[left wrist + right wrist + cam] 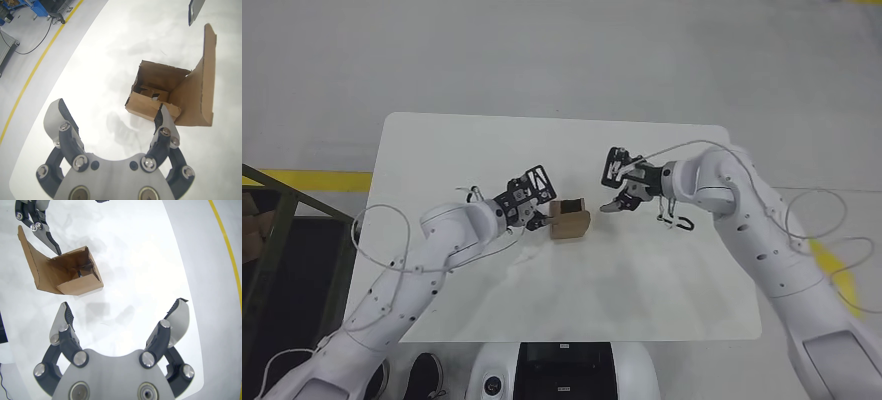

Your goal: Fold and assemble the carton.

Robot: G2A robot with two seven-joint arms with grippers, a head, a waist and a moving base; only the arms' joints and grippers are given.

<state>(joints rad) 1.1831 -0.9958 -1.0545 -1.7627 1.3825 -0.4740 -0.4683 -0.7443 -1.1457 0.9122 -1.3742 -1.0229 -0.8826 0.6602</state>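
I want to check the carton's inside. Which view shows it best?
Left wrist view: the carton is close, its open inside plainly visible. Right wrist view looks in at a slant; top view shows it small.

White table (442,160), brown carton (570,220) about mid-table

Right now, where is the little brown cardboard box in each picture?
Top view: the small brown cardboard carton sits mid-way across the white table, between the left gripper and the right gripper.
Left wrist view: just ahead of the left gripper.
Right wrist view: ahead of the right gripper, apart from it.
Shared landmark: the left gripper's fingertip at the carton's rim.
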